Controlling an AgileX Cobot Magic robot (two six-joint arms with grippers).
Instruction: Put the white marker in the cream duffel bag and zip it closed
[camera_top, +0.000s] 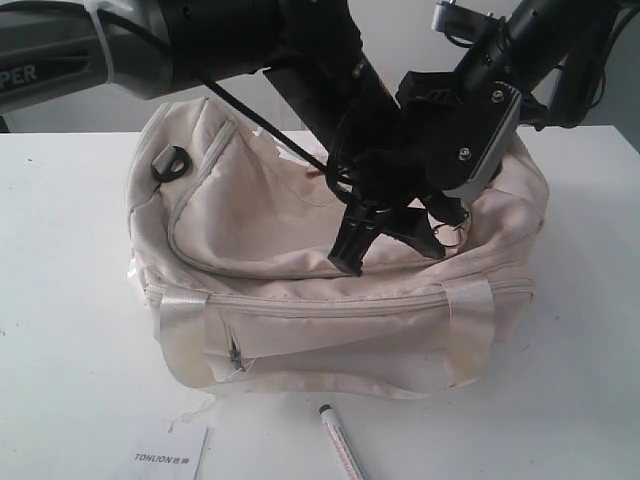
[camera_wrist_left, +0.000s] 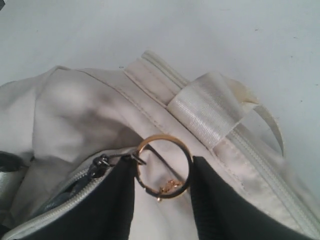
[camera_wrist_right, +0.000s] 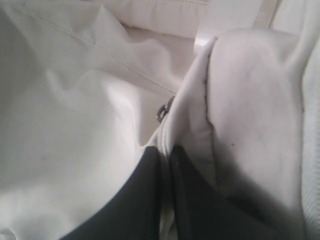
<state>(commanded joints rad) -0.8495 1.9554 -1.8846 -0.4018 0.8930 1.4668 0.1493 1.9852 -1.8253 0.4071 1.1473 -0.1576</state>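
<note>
The cream duffel bag (camera_top: 260, 215) sits mid-table, slumped. The white marker (camera_top: 340, 446) lies on the table in front of it, outside the bag and away from both grippers. My left gripper (camera_top: 352, 250) reaches down onto the bag's top. In the left wrist view its fingers (camera_wrist_left: 215, 200) press both sides of the gold ring zipper pull (camera_wrist_left: 164, 167), just beside the slider (camera_wrist_left: 100, 166). My right gripper (camera_top: 440, 215) is shut on a fold of the bag's fabric edge (camera_wrist_right: 166, 145) at the bag's right end.
A flat white paper tag printed TONLION (camera_top: 170, 452) lies at the table's front left. A satin strap (camera_wrist_left: 210, 112) crosses the zipper seam near the left gripper. Both arms crowd the space above the bag.
</note>
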